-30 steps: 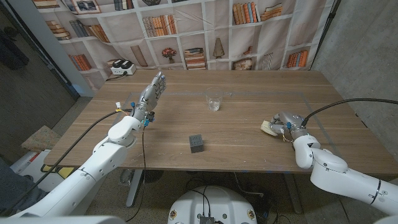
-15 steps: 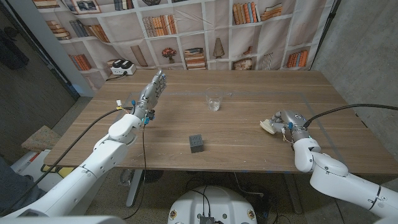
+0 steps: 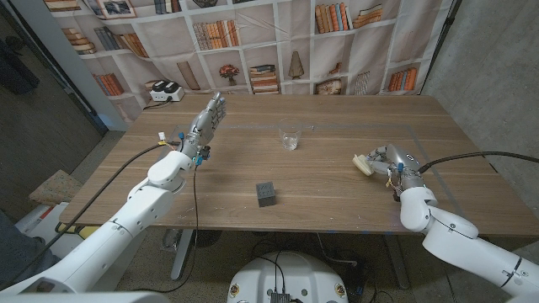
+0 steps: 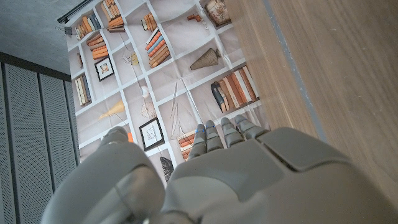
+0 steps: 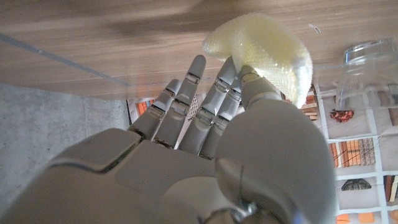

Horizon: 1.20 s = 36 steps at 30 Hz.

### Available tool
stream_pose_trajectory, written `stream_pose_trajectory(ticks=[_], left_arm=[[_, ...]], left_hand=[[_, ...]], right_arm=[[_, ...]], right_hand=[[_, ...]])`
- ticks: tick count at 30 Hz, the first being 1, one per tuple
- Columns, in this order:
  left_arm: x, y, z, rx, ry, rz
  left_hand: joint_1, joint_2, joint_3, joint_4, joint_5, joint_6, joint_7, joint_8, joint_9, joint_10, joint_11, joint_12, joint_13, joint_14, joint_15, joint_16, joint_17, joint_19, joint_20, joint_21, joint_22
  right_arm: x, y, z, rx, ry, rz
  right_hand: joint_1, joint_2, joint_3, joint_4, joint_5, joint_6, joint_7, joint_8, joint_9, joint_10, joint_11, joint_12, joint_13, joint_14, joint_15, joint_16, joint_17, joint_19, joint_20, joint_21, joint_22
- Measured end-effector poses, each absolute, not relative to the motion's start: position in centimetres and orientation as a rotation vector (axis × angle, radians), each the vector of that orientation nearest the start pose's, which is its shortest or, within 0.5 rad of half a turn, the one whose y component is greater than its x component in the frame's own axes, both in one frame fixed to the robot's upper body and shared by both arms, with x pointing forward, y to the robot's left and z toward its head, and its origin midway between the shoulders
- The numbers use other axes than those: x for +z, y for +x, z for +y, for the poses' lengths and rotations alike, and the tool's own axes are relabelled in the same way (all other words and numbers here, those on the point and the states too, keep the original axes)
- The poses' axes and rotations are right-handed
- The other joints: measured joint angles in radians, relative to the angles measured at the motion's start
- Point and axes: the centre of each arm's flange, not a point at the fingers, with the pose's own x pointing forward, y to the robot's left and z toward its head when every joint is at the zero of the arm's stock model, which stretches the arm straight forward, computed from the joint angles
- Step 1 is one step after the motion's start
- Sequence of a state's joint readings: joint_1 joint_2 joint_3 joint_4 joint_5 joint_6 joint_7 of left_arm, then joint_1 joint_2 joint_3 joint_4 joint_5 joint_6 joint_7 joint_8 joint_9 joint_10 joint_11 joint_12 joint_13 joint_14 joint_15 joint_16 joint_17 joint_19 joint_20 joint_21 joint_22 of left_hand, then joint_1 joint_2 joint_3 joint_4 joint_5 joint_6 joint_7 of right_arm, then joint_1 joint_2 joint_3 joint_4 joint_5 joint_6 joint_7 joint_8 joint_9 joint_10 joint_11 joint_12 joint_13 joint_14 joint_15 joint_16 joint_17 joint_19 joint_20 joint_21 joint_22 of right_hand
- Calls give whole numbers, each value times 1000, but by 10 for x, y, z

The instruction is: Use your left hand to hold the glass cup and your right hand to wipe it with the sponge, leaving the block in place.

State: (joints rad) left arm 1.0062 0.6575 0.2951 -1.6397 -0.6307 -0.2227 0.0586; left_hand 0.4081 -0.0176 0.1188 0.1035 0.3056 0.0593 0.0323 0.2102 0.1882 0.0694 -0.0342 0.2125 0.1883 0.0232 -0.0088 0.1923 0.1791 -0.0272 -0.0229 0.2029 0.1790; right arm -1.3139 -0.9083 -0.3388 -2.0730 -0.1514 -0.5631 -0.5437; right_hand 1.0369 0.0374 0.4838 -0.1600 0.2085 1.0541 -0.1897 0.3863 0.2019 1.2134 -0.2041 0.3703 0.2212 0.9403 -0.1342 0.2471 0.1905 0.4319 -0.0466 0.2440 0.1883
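Note:
The small clear glass cup [image 3: 291, 139] stands upright near the table's middle, toward the far side; it also shows at an edge of the right wrist view [image 5: 371, 57]. My right hand [image 3: 389, 162] is at the right of the table and holds the pale yellow sponge [image 3: 364, 162] in its fingers, lifted a little off the wood. In the right wrist view the sponge [image 5: 264, 46] sits pinched at the fingertips. My left hand [image 3: 205, 123] is raised over the left part of the table, fingers straight and apart, holding nothing. The dark grey block [image 3: 267, 194] sits near the front middle.
A white device with two dark tops [image 3: 165, 93] stands at the table's far left corner. A bookshelf-print backdrop [image 3: 278, 42] hangs behind the table. Bare wood lies between the cup and each hand.
My right hand has lifted the sponge off the table and moved it slightly up and toward the far side. The left hand, cup and block are where they were.

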Motion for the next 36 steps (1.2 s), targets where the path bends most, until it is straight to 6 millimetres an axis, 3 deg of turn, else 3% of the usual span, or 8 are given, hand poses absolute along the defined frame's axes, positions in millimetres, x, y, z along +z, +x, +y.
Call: stream_pose_trajectory(ticks=[5, 15, 23, 36], left_arm=[[-1, 588, 293, -209, 58, -666], [12, 578, 289, -172, 140, -711], [14, 573, 282, -143, 240, -722], [21, 577, 264, -99, 423, -732]], left_hand=[[21, 12, 4, -11, 0, 0, 0, 0, 0, 2, -2, 0, 0, 6, -2, 0, 0, 4, 3, 0, -2], [116, 8, 22, -67, 0, 11, -4, 0, 0, 27, -5, 0, 0, 40, -4, 0, -2, 42, 5, 6, -2], [183, -20, 23, -111, 0, 34, -2, 5, 0, 51, -9, 0, 0, 77, -9, 6, -2, 81, -5, 16, 1], [230, -51, 15, -140, 0, 63, -9, 8, 0, 87, -19, 7, 0, 108, -18, 9, 0, 97, 0, 20, 5]], right_arm=[[-96, 517, -321, -373, -900, -371], [-89, 517, -321, -367, -814, -392], [-81, 514, -316, -363, -806, -415], [-72, 508, -305, -362, -814, -444]], right_hand=[[0, 0, 0, 0, 0, 0, 0, -1, 0, 0, 0, 0, 4, 0, 0, 0, -5, 0, 0, 0, 0], [1, -1, 0, 0, 0, 0, 0, -6, 1, 4, -3, 5, 5, 0, 0, -15, -5, 0, 0, 0, 0], [1, -1, -3, 3, -1, 0, 0, -9, 1, 3, -3, 5, 10, 0, 0, -15, -9, 0, 0, 0, 0], [1, -1, -3, 3, 4, 0, 0, -10, 0, 3, -3, 5, 10, 0, 0, -21, -6, 0, 0, -1, 0]])
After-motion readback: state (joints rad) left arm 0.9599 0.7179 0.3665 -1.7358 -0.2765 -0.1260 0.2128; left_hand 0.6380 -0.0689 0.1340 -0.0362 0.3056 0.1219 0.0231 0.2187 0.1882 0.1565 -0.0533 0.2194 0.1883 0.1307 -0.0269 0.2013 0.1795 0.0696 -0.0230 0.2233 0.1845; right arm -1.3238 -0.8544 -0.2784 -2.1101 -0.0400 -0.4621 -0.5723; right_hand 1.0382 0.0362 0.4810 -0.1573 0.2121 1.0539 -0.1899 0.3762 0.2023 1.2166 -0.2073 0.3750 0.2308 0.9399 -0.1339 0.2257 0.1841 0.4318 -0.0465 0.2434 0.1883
